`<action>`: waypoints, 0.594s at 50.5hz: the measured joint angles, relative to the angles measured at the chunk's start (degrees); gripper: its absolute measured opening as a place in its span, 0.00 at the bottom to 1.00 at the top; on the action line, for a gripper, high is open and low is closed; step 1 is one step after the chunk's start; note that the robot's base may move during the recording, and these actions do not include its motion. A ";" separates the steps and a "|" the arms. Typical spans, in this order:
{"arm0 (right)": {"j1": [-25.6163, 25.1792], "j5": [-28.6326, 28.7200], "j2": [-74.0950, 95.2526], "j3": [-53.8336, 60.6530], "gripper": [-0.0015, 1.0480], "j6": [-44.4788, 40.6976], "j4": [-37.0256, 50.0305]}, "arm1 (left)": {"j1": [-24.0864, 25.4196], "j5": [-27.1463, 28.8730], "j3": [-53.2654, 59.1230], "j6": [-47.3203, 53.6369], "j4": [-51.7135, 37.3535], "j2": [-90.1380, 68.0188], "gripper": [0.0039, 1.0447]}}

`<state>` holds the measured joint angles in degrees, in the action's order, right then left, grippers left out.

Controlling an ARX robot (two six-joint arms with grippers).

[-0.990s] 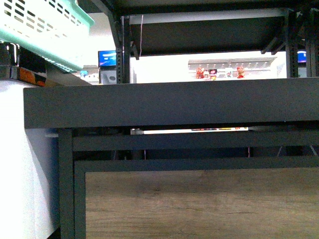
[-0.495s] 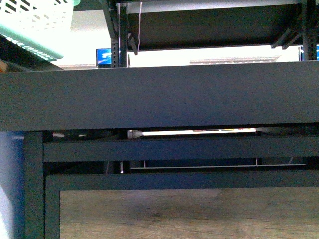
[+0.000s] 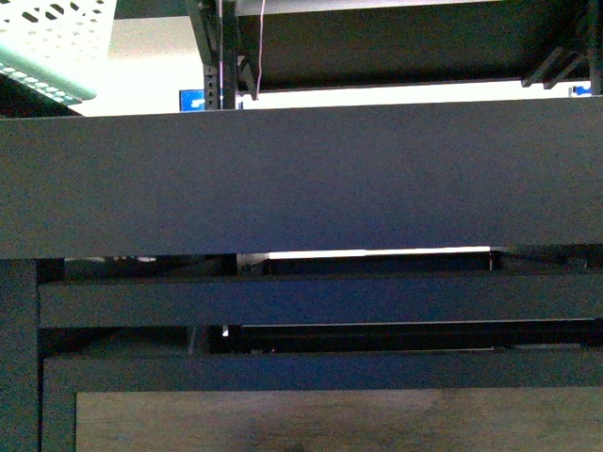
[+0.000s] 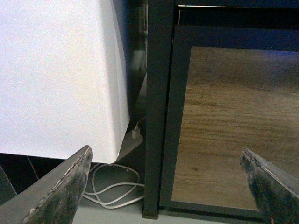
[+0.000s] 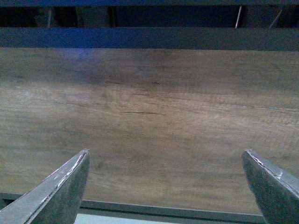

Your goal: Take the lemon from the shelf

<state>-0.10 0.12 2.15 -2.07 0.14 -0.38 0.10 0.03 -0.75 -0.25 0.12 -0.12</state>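
Note:
No lemon shows in any view. The black shelf fills the front view: its wide front lip (image 3: pixel 301 179) spans the frame, with a perforated post (image 3: pixel 219 56) and an upper tier (image 3: pixel 396 42) behind. Neither arm appears there. My left gripper (image 4: pixel 166 156) is open with nothing between its fingers, facing a black shelf post (image 4: pixel 156 107) and a wood panel (image 4: pixel 229 121). My right gripper (image 5: pixel 166 156) is also open and empty, in front of the same kind of wood panel (image 5: pixel 149 116) in its black frame.
A white box-like body (image 4: pixel 56 74) stands just beside the shelf post, with a coiled white cable (image 4: pixel 112 186) on the floor below it. A mint-and-white perforated basket (image 3: pixel 47 47) hangs at the upper left of the front view.
The front view has closed in on the shelf: the front lip now looks larger and reaches higher, the basket has slid up and left, and the far bottle shelves have dropped out of sight.

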 joint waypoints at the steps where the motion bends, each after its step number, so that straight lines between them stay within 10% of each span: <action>1: 0.00 -0.02 -0.02 0.00 0.93 0.00 0.00 | 0.00 -0.02 0.00 0.02 0.00 0.00 0.93; 30: 0.00 -0.07 0.00 0.00 0.93 0.00 0.00 | 0.00 -0.04 0.00 0.00 0.00 0.00 0.93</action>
<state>-0.10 0.05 2.15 -2.07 0.14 -0.38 0.10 -0.01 -0.75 -0.25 0.12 -0.12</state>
